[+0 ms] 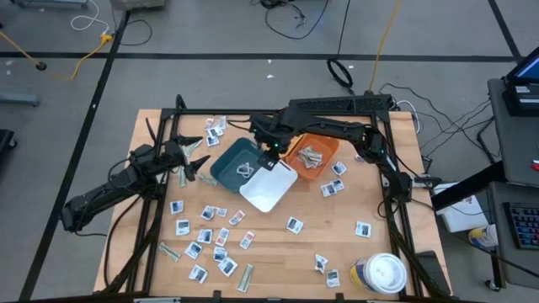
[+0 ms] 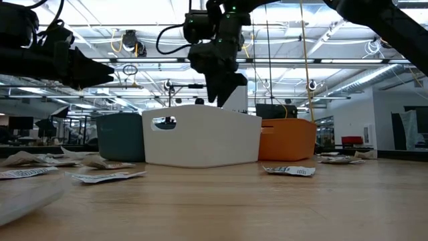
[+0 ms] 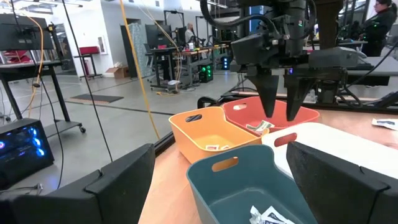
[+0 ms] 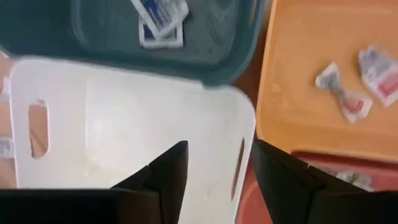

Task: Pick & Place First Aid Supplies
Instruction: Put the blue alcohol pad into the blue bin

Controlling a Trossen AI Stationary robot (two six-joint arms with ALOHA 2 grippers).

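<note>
High view: grey-green strip [image 1: 245, 277] lies slightly tilted.

light: bright overhead | low view: backlit glare | right wrist: blurred

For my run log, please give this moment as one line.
right gripper: open, empty, above white bin | left gripper: open, waiting beside teal bin | packets: many on table
</note>
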